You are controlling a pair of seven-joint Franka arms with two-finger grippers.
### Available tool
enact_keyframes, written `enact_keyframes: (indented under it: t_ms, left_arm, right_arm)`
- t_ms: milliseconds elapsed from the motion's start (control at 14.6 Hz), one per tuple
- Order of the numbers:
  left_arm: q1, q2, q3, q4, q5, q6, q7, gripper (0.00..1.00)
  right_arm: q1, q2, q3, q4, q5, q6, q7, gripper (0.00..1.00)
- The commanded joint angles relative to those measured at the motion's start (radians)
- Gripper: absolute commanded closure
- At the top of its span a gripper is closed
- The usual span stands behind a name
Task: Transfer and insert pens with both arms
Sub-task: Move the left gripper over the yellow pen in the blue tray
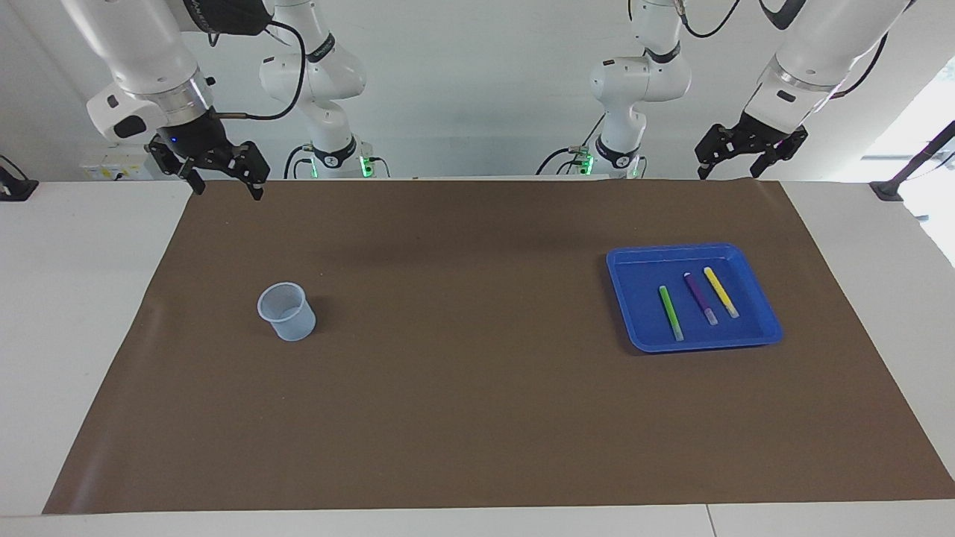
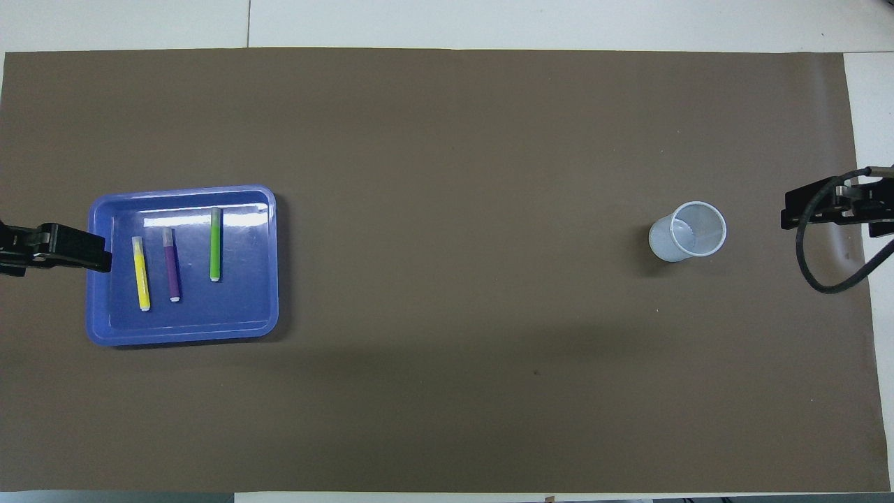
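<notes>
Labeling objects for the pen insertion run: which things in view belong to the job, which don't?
Job:
yellow pen
purple pen
green pen
blue tray
clear cup
left end effector
right end effector

Not part:
brown mat
two small idle arms

Overhead, the left claw (image 2: 98, 253) and right claw (image 2: 793, 209) are cut off by the edges

One camera sat high across the table (image 1: 89, 313), facing the robots and looking down. The other hung high above the robots' end, looking steeply down and forward. Both took in the whole brown mat (image 1: 477, 403), tray (image 1: 634, 335) and cup (image 1: 287, 313), half a turn apart.
</notes>
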Motion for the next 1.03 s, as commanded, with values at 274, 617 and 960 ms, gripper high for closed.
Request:
enact_keyframes:
  t_ms: [274,617,960]
  left_arm:
    - [0.008,-0.010,-0.007,-0.010,0.000,0.011,-0.001,0.00]
    - [0.009,-0.014,-0.004,-0.019,0.000,0.006,-0.010,0.00]
    - [0.014,-0.004,0.028,-0.088,-0.002,0.106,0.002,0.00]
  right_arm:
    - [-0.008,-0.025,0.019,-0.027,-0.004,0.016,0.007,0.00]
    - [-0.002,-0.025,0.018,-0.027,0.027,0.016,0.007,0.00]
    - [-0.002,-0.025,0.018,-0.030,0.028,0.017,0.008,0.00]
